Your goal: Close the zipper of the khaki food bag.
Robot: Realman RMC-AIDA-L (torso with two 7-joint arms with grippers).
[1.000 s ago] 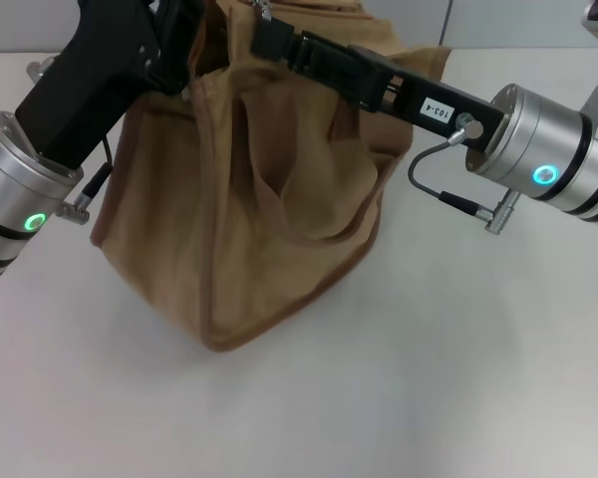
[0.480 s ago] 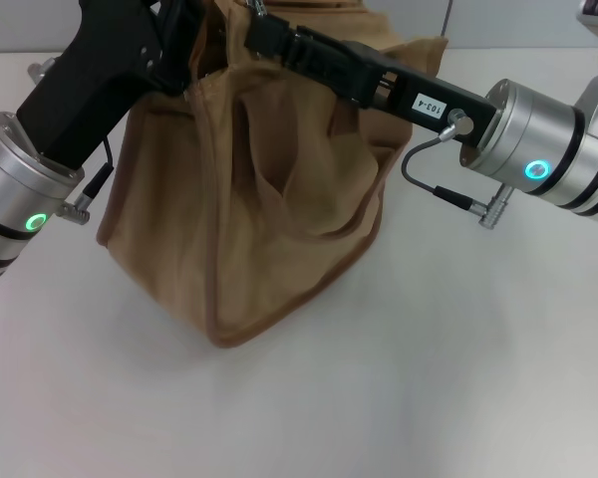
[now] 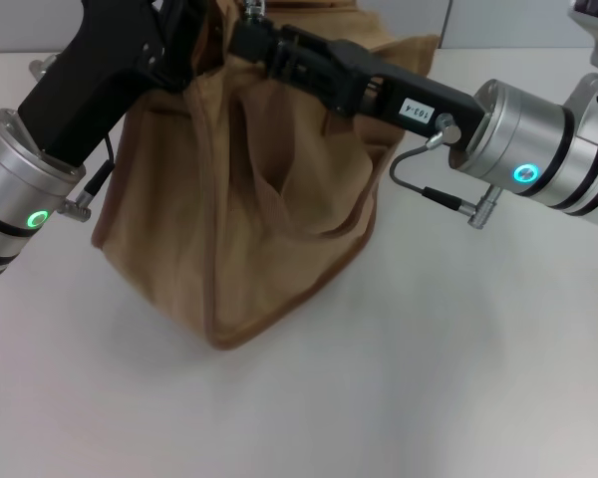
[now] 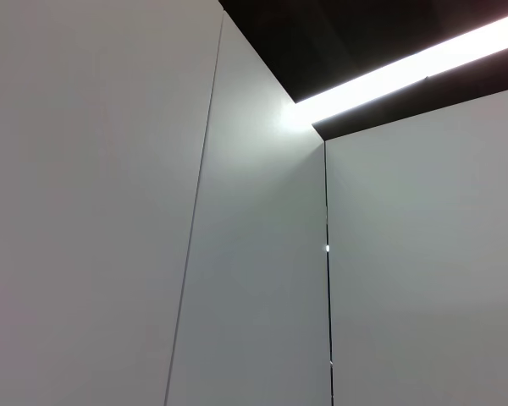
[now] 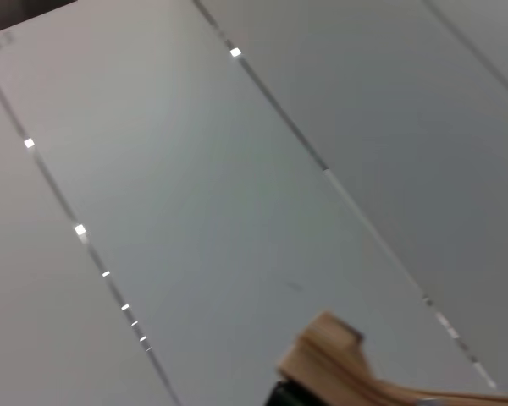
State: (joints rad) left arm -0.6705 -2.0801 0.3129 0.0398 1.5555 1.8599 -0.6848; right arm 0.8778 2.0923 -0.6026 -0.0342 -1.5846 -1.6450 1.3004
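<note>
Only legible marking: small white label [image 3: 414, 110] on the black body of the right arm near its wrist, printed upside down in the head view; reads "103-4". Nothing readable in either wrist view.

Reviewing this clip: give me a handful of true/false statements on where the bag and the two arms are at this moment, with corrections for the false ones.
1. The khaki food bag stands upright on the white table. True.
2. Both arms reach to the bag's top edge. True: the left claw comes from the left side, the right claw from the right.
3. The right arm is parked away from the bag. False: it stretches across the bag's upper front.
4. The bag lies flat on its side. False: it stands, one strap handle drooping down its front.
5. The left wrist view shows the zipper. False: it shows only pale wall panels and a light strip.
</note>
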